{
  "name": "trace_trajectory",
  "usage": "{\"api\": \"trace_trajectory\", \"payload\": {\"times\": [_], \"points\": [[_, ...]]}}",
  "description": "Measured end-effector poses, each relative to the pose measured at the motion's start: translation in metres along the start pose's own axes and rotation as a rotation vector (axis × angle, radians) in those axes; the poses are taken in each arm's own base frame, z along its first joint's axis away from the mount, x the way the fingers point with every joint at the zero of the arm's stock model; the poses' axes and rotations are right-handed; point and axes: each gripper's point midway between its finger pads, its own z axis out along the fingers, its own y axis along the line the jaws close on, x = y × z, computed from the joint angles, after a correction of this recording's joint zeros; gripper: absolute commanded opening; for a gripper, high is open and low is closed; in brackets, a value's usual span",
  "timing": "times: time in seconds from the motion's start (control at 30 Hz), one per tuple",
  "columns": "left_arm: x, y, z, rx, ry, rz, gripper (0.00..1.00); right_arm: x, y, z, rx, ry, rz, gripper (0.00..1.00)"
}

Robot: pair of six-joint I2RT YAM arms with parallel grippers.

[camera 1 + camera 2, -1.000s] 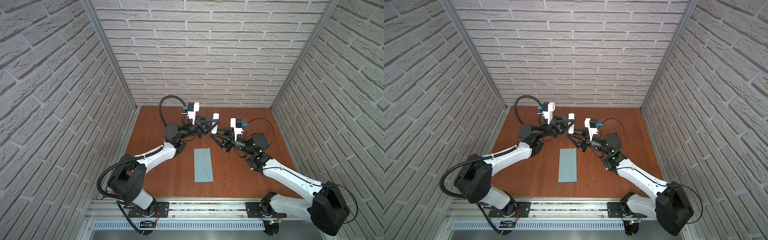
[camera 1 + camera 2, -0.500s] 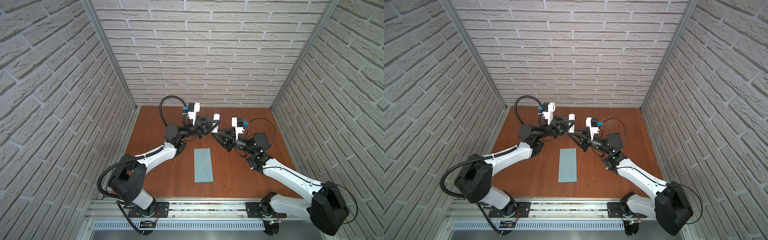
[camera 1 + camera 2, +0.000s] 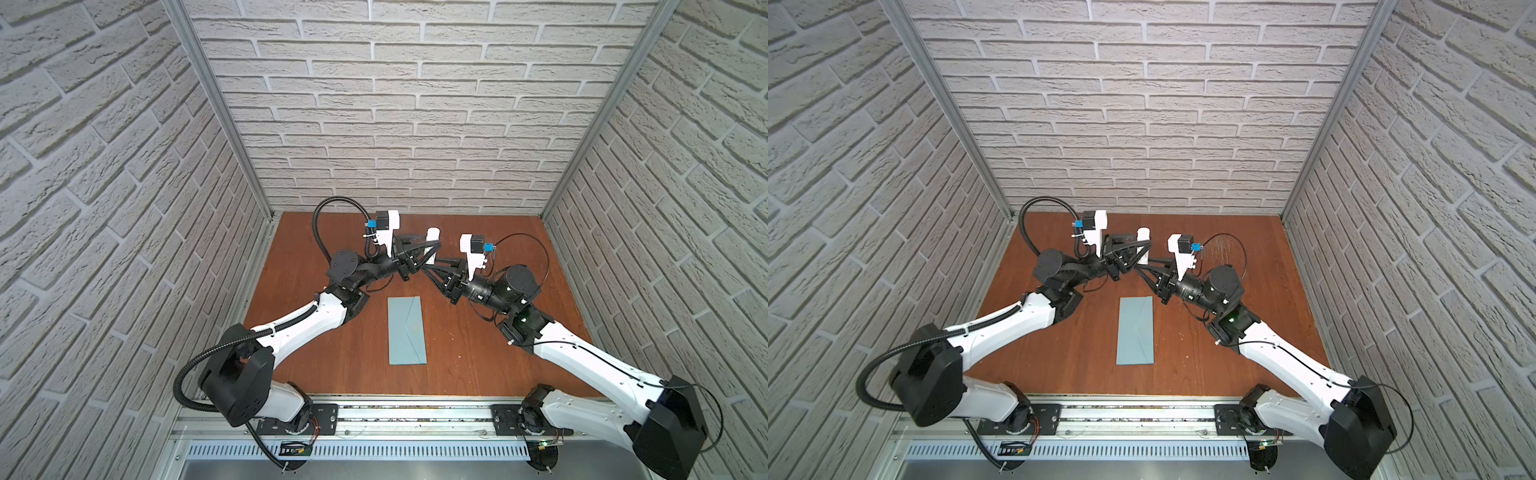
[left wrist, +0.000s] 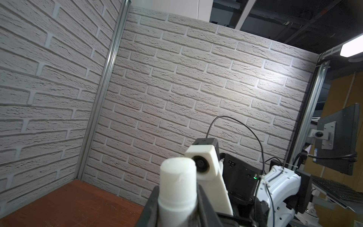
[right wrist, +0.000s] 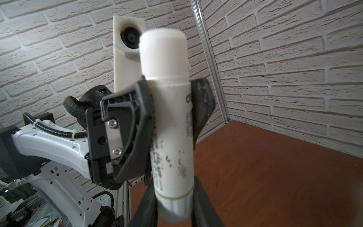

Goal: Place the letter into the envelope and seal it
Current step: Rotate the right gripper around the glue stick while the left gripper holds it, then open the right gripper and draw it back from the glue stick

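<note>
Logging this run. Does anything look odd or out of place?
Both the left gripper and right gripper clamp one white glue stick in mid-air; its label is smeared with dark smudges. The envelope lies flat on the table. No letter is visible.

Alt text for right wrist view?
A white cylindrical plastic stick fills the frame, gripped below its cap by the left end effector and at its base by the right end effector. Brown wooden tabletop and pale brick walls behind.

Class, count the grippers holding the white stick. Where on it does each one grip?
2. The left gripper clamps the white stick just below its cap. The right gripper grips its base end. Both arms are in view, so none is hidden.
</note>
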Motion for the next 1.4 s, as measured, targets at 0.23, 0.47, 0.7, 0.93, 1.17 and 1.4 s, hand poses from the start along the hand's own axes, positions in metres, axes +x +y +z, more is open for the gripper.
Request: {"api": "trace_trajectory", "payload": {"times": [0.23,0.47,0.7,0.93,1.17,1.4], "points": [[0.012,-0.002,0.003,-0.068,-0.009,0.071,0.00,0.007,-0.006,-0.013,0.259,0.003,-0.115,0.06],[0.018,-0.001,0.005,-0.118,-0.033,0.117,0.00,0.010,-0.008,-0.018,0.434,-0.002,-0.184,0.06],[0.008,-0.003,0.004,-0.138,-0.098,0.163,0.00,0.001,-0.004,-0.014,0.554,-0.019,-0.235,0.06],[0.007,-0.003,0.004,-0.141,-0.112,0.183,0.00,0.002,-0.006,-0.015,0.595,0.008,-0.287,0.18],[0.008,0.029,-0.009,-0.222,-0.070,0.178,0.00,0.004,0.003,-0.025,0.531,0.031,-0.362,0.42],[-0.001,0.067,-0.033,-0.271,-0.058,0.064,0.00,-0.014,-0.013,-0.042,0.409,-0.003,-0.308,0.44]]}}
